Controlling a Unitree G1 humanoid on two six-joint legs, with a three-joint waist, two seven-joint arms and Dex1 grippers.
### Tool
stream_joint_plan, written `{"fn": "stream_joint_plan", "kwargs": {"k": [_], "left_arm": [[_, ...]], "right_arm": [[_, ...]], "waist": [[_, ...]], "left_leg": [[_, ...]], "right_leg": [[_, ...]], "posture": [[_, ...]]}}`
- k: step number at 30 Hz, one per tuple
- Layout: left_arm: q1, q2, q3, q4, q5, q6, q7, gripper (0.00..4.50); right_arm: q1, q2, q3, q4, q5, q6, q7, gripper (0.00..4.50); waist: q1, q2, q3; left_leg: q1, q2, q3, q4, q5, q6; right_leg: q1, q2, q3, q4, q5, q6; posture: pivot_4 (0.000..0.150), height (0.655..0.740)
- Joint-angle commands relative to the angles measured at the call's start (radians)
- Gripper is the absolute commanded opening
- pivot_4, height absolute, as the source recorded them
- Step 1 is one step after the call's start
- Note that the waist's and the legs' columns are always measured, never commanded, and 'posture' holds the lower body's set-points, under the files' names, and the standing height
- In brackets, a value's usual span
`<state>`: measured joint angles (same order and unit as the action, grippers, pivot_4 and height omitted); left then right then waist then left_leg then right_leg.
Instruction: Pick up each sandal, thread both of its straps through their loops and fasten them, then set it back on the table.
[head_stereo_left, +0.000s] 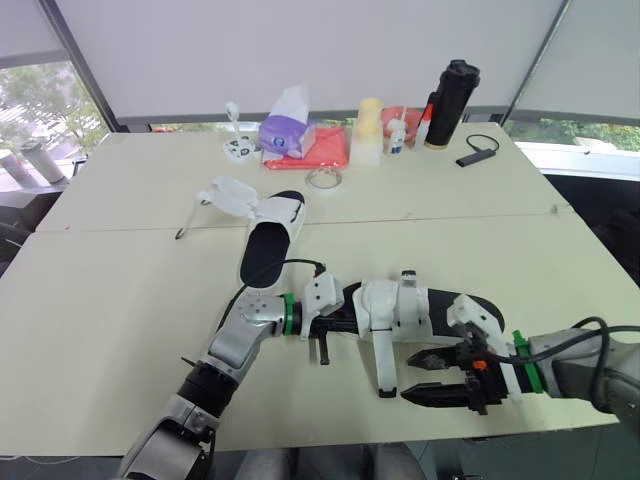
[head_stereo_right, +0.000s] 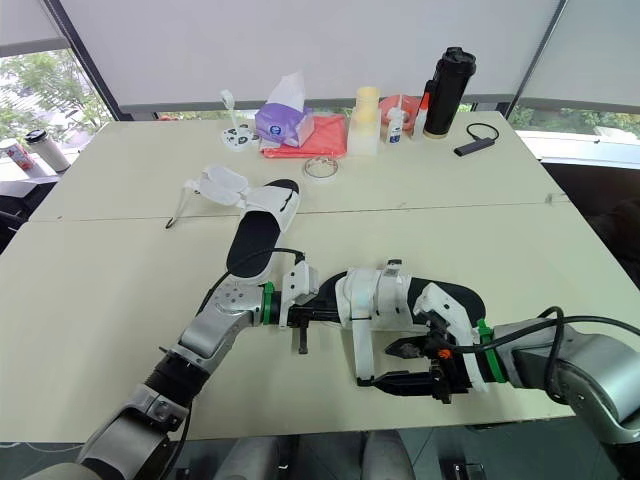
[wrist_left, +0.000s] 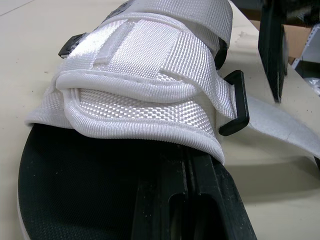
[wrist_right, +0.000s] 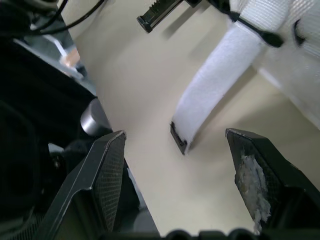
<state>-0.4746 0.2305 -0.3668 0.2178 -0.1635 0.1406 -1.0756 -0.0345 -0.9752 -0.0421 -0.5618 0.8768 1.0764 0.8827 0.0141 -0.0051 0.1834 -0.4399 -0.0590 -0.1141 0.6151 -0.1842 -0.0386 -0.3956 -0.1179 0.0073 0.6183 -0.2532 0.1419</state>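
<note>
The near sandal (head_stereo_left: 440, 300), black-soled with white straps, lies on the table (head_stereo_left: 120, 300) by its front edge. My left gripper (head_stereo_left: 330, 325) is shut on its sole at the toe end, and the wrist view shows its fingers (wrist_left: 170, 205) on the footbed below the folded front strap (wrist_left: 140, 75) and a black loop (wrist_left: 237, 102). One loose strap (head_stereo_left: 385, 365) trails toward the front edge. My right gripper (head_stereo_left: 432, 378) stands open beside that strap, its tip (wrist_right: 179, 139) lying between the spread fingers (wrist_right: 107, 170). The second sandal (head_stereo_left: 268, 245) lies farther back with its straps (head_stereo_left: 230, 195) undone.
Along the back of the table stand a purple tissue box (head_stereo_left: 285, 130), a red cloth (head_stereo_left: 322, 145), a pale cup (head_stereo_left: 370, 130), a small bottle (head_stereo_left: 398, 135) and a black flask (head_stereo_left: 450, 105). A tape ring (head_stereo_left: 325, 178) and a black cable (head_stereo_left: 478, 155) lie nearby.
</note>
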Motion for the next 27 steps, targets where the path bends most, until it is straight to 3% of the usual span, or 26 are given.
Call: {"fn": "stream_joint_plan", "kwargs": {"k": [1, 16, 18, 23, 27], "left_arm": [[0.02, 0.003, -0.024, -0.006, 0.012, 0.012, -0.007, 0.0], [0.027, 0.003, -0.024, -0.015, 0.011, 0.019, 0.002, 0.0], [0.026, 0.002, -0.023, -0.013, 0.011, 0.019, 0.003, 0.0], [0.024, 0.0, -0.023, -0.01, 0.011, 0.017, 0.004, 0.0], [0.021, -0.001, -0.022, -0.006, 0.011, 0.015, 0.004, 0.0]], "right_arm": [[-0.018, 0.037, 0.016, 0.003, 0.015, 0.015, -0.025, 3.38], [-0.113, 0.148, 0.072, 0.014, 0.033, 0.077, -0.092, 3.38], [-0.11, 0.147, 0.066, 0.002, 0.043, 0.082, -0.091, 2.59], [-0.113, 0.146, 0.057, -0.011, 0.053, 0.081, -0.095, 0.04], [-0.123, 0.138, 0.059, -0.031, 0.057, 0.082, -0.098, 0.04]], "waist": [[0.0, 0.0, 0.0], [0.0, 0.0, 0.0], [0.0, 0.0, 0.0], [0.0, 0.0, 0.0], [0.0, 0.0, 0.0]], "left_leg": [[0.0, 0.0, 0.0, 0.0, 0.0, 0.0], [0.0, 0.0, 0.0, 0.0, 0.0, 0.0], [0.0, 0.0, 0.0, 0.0, 0.0, 0.0], [0.0, 0.0, 0.0, 0.0, 0.0, 0.0], [0.0, 0.0, 0.0, 0.0, 0.0, 0.0]], "right_leg": [[0.0, 0.0, 0.0, 0.0, 0.0, 0.0], [0.0, 0.0, 0.0, 0.0, 0.0, 0.0], [0.0, 0.0, 0.0, 0.0, 0.0, 0.0], [0.0, 0.0, 0.0, 0.0, 0.0, 0.0], [0.0, 0.0, 0.0, 0.0, 0.0, 0.0]], "posture": [[0.15, 0.74], [0.15, 0.74], [0.15, 0.74], [0.15, 0.74], [0.15, 0.74]]}}
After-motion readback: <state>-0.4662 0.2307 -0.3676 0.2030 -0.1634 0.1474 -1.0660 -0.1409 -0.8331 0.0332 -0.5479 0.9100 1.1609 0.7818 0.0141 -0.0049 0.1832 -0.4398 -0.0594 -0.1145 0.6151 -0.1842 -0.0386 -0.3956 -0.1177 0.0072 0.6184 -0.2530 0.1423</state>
